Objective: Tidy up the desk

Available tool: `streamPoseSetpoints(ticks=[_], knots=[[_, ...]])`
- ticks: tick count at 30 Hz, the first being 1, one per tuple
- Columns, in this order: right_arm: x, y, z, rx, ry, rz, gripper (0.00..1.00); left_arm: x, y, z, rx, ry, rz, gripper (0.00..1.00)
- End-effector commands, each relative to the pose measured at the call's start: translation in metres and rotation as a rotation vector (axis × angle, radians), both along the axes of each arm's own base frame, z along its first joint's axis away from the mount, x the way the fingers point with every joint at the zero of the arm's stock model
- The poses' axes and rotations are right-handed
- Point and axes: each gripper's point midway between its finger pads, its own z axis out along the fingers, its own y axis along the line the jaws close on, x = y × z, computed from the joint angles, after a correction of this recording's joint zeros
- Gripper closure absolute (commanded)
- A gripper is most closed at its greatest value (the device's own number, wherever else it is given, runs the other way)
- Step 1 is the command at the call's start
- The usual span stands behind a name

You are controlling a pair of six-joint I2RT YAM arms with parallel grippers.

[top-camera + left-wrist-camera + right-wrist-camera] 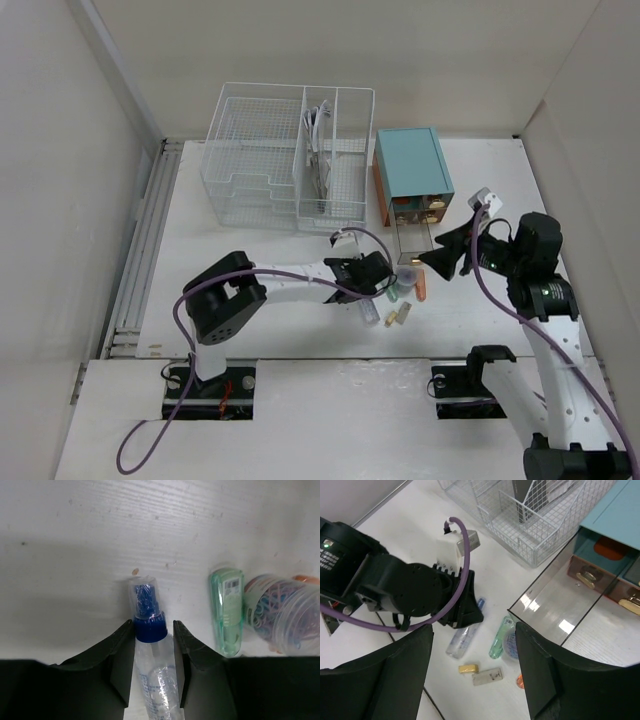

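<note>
Bottle, clear plastic w/ blue spray cap (155,680), is lying flat on matte white desk (190,220), centre-front, beside translucent green tube (227,610). L gripper (153,624) is pinching its body. R gripper (474,640) is hovering nearby, fingers spread wide

bright, even light on the wide matte white desk (180,240). white glare patches sit on the clear plastic drawer tray (555,605); left of that tray shadows are soft. close wrist views look slightly blurred, perhaps.
</note>
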Motion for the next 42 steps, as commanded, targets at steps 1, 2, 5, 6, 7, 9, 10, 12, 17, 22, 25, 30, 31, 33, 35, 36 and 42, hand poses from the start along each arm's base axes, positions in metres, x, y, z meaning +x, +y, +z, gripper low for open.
streamPoseSetpoints(ticks=[1, 2, 5, 6, 7, 9, 10, 12, 17, 22, 25, 30, 31, 33, 35, 36, 42], knots=[[0.007, -0.005, 0.025, -0.010, -0.108, -0.039, 0.28, -0.008, 0.011, 0.034, 0.044, -0.031, -0.032, 1.00], [0.007, -0.007, 0.028, -0.016, -0.122, -0.056, 0.28, -0.006, 0.007, 0.045, 0.036, -0.062, -0.040, 1.00], [0.009, -0.016, 0.040, -0.035, -0.195, -0.127, 0.28, -0.003, 0.010, 0.075, 0.036, -0.121, -0.041, 1.00], [0.012, -0.021, 0.044, -0.043, -0.217, -0.159, 0.28, -0.001, 0.011, 0.083, 0.035, -0.136, -0.041, 1.00], [0.012, -0.023, 0.045, -0.047, -0.226, -0.175, 0.28, 0.003, 0.008, 0.102, 0.004, -0.161, -0.033, 1.00], [0.016, -0.031, 0.050, -0.059, -0.253, -0.231, 0.28, 0.008, 0.012, 0.119, 0.025, -0.209, -0.040, 1.00], [0.017, -0.035, 0.052, -0.065, -0.265, -0.261, 0.28, 0.013, 0.008, 0.132, 0.013, -0.235, -0.042, 1.00], [0.020, -0.045, 0.058, -0.094, -0.300, -0.316, 0.28, 0.022, 0.009, 0.152, 0.009, -0.275, -0.053, 1.00], [0.027, -0.074, 0.072, -0.140, -0.340, -0.491, 0.35, 0.049, -0.006, 0.197, -0.022, -0.356, -0.071, 1.00], [0.019, -0.078, 0.080, -0.133, -0.387, -0.521, 0.44, 0.078, -0.024, 0.222, -0.024, -0.418, -0.084, 1.00], [0.017, -0.079, 0.082, -0.125, -0.392, -0.533, 0.44, 0.098, -0.037, 0.236, -0.019, -0.451, -0.096, 1.00], [0.019, -0.082, 0.078, -0.131, -0.382, -0.552, 0.44, 0.121, -0.063, 0.240, -0.013, -0.466, -0.153, 1.00], [0.019, -0.084, 0.078, -0.133, -0.382, -0.561, 0.44, 0.129, -0.065, 0.247, -0.027, -0.478, -0.138, 1.00], [0.019, -0.084, 0.078, -0.133, -0.382, -0.561, 0.44, 0.139, -0.072, 0.235, 0.001, -0.477, -0.162, 1.00], [0.019, -0.084, 0.078, -0.133, -0.382, -0.561, 0.44, 0.144, -0.082, 0.229, 0.006, -0.480, -0.186, 1.00], [0.019, -0.084, 0.078, -0.133, -0.382, -0.561, 0.44, 0.145, -0.087, 0.228, -0.006, -0.481, -0.192, 1.00], [0.021, -0.084, 0.076, -0.136, -0.373, -0.560, 0.44, 0.155, -0.099, 0.217, -0.014, -0.472, -0.245, 1.00]])
